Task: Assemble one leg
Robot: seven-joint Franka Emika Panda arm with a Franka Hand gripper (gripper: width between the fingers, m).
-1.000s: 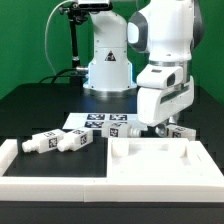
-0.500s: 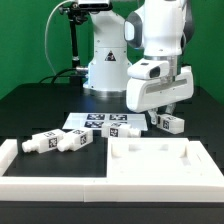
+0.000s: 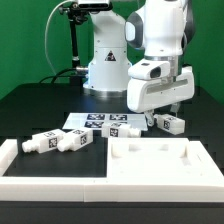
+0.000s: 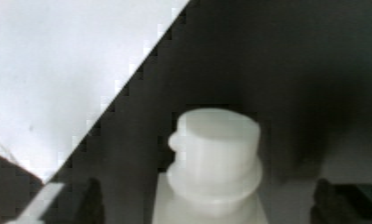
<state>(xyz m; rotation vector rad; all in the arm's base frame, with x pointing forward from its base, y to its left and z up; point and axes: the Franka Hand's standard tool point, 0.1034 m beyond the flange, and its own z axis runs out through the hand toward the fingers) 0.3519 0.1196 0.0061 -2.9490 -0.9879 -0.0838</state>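
My gripper (image 3: 161,119) hangs at the exterior view's right, just behind the large white panel (image 3: 152,166). It is open around one leg (image 3: 170,124), a short white peg with square tags, which rests on the table. In the wrist view the leg (image 4: 213,158) stands between the two dark fingers (image 4: 82,200), its rounded end pointing away from the gripper (image 4: 215,208). Two more legs (image 3: 42,142) (image 3: 76,141) lie at the left, and another (image 3: 121,129) lies by the marker board (image 3: 94,120).
The robot's white base (image 3: 107,65) stands at the back centre. A white raised-rim piece (image 3: 14,158) sits at the front left, adjoining the panel. A black stand (image 3: 74,40) rises at the back left. The table is black.
From one second ago the gripper has moved slightly left with the leg and opened. Since half a second ago little but the opening fingers has moved.
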